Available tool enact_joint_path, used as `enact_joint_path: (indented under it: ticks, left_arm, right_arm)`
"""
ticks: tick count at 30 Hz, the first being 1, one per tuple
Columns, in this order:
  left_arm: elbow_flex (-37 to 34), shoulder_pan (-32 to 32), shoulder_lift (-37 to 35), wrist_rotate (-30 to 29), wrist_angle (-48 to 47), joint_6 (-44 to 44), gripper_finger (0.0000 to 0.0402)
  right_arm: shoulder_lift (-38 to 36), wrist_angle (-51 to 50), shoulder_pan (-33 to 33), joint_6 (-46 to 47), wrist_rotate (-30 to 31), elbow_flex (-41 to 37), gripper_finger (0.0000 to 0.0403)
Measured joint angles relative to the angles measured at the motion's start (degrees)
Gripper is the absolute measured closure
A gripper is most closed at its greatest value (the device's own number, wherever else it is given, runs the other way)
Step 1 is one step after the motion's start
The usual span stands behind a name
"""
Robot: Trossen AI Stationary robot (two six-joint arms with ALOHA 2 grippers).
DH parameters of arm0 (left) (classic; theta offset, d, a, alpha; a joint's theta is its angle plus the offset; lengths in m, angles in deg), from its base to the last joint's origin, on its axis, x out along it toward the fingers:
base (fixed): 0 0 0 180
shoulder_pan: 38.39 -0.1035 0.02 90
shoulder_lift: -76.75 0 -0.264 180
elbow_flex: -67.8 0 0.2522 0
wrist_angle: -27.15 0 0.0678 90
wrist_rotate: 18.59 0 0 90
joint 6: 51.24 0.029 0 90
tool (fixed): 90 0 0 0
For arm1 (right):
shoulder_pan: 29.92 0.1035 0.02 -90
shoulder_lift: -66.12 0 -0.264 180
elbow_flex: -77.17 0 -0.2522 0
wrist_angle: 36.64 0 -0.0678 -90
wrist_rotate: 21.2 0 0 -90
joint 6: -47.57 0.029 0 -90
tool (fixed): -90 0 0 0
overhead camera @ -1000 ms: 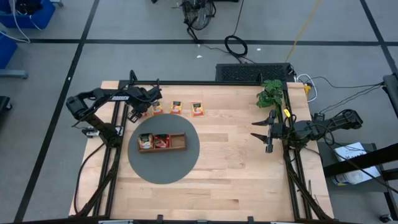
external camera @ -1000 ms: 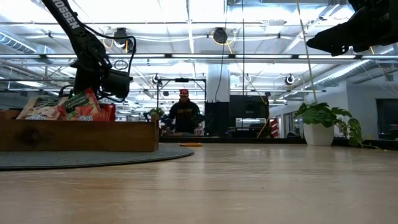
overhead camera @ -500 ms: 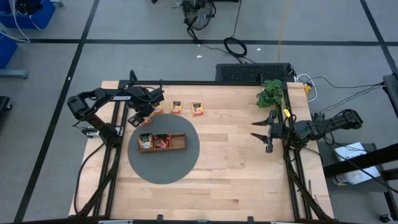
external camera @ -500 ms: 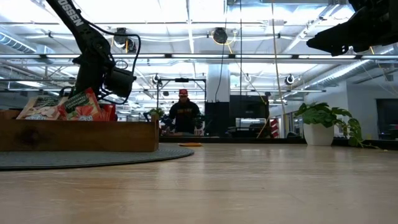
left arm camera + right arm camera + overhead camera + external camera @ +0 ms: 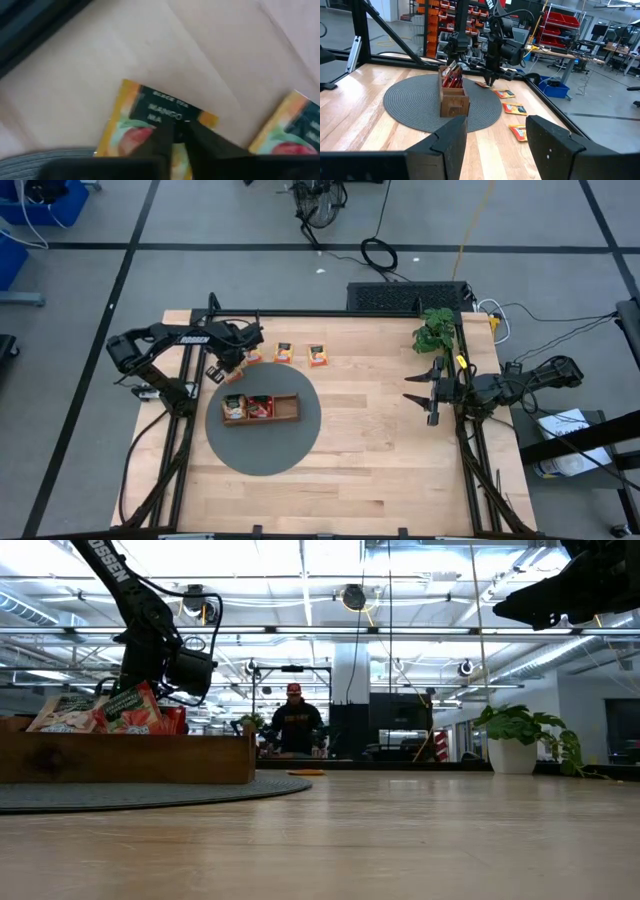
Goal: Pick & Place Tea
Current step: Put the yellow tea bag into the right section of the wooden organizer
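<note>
I see four orange-yellow tea packets lying flat in a row on the table; more stand in the tray.

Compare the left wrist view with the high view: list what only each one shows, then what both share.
Only the left wrist view: the print on the orange-yellow packet, with the word MANGO, and the left gripper with its fingertips nearly together on that packet.

Only the high view: the wooden tray with packets in its left and middle compartments, the round grey mat, the potted plant, a third and a fourth loose packet, and the right gripper waiting open at the table's right edge.

Both: the left gripper over the leftmost loose packet, with a neighbouring packet beside it on the table.
</note>
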Motion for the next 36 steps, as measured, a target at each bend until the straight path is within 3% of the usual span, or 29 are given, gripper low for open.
enact_joint_path:
  ticks: [3,7,13,19,24,27,31,36]
  left_arm:
    - [-0.1,0.0,0.0,-0.6,-0.1,-0.9,0.0391]
    - [0.4,0.4,0.1,-2.8,-0.4,-3.3,0.0391]
    - [4.1,1.7,-1.1,-1.4,-5.7,-7.6,0.0385]
    - [6.3,4.6,-4.5,2.9,-14.5,-12.6,0.0294]
    - [4.9,5.5,-6.5,12.2,-16.7,-9.9,0.0186]
    - [2.8,5.6,-6.5,16.9,-16.6,-4.6,0.0144]
    - [1.1,3.8,-6.5,15.7,-15.5,-1.5,0.0128]
    - [1.1,-0.8,-6.5,12.4,-10.6,2.3,0.0140]
  right_arm:
    - [0.0,0.0,0.0,0.0,0.0,0.0,0.0216]
    - [0.0,0.0,0.0,0.0,0.0,0.0,0.0216]
    - [0.0,0.0,0.0,0.0,0.0,0.0,0.0216]
    - [0.0,0.0,0.0,0.0,0.0,0.0,0.0216]
    - [0.0,0.0,0.0,0.0,0.0,0.0,0.0216]
    - [0.0,0.0,0.0,0.0,0.0,0.0,0.0216]
    - [0.0,0.0,0.0,0.0,0.0,0.0,0.0216]
    - [0.0,0.0,0.0,0.0,0.0,0.0,0.0216]
